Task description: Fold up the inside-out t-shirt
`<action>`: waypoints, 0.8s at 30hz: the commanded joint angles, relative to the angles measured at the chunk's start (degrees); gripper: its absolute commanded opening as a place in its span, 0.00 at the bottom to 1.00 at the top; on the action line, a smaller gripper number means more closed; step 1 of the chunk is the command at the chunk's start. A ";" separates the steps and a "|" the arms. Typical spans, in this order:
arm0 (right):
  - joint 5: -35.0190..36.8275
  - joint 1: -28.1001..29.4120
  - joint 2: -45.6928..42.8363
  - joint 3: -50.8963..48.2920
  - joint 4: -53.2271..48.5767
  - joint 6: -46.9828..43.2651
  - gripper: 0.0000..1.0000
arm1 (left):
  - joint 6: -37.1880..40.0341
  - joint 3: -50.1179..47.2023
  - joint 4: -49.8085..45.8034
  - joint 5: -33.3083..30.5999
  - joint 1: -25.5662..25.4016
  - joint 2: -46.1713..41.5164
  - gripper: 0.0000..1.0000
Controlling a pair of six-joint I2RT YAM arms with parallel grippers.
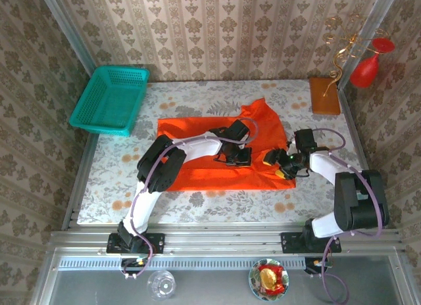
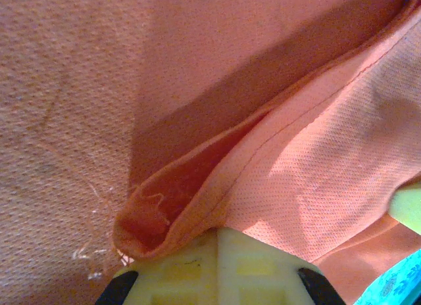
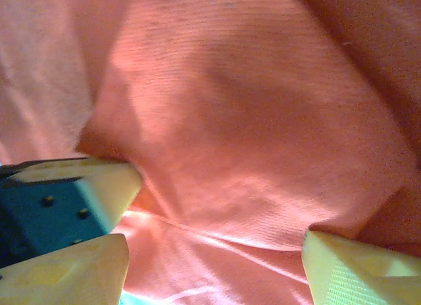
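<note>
Left end effector clamped on inside-out t-shirt hem; right end effector apart.

Left arm bent toward frame centre, left end effector clamped on the inside-out t-shirt, right arm folded at right, right end effector fingers spread apart

No writing, label, brand, number or sign can be read on the inside-out t-shirt or elsewhere.
</note>
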 commanded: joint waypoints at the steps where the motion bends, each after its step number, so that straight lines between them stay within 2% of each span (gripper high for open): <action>1: 5.96 -0.93 2.20 0.33 0.02 -1.03 0.71 | -1.03 -2.27 -1.30 -0.79 0.39 0.55 0.03; 5: 5.75 -1.06 2.00 0.61 -0.48 -1.26 0.71 | -0.39 -3.07 0.74 -0.42 0.41 -1.48 0.04; 8: 4.57 -1.06 -2.13 0.66 -2.56 -1.00 0.71 | 1.01 -3.27 1.69 -1.04 0.47 -4.98 0.06; 13: 6.76 -1.06 -11.11 -0.58 -9.46 -0.70 0.72 | 2.97 -5.56 0.52 -2.86 1.90 -12.37 0.09; 18: 12.30 -1.08 -16.26 -2.37 -17.86 0.15 0.73 | 3.33 -15.75 -0.66 -6.43 5.19 -22.82 0.10; 24: 13.28 -1.15 -16.49 -5.75 -15.30 1.34 0.73 | 2.12 -29.94 -0.90 -9.18 10.90 -34.92 0.11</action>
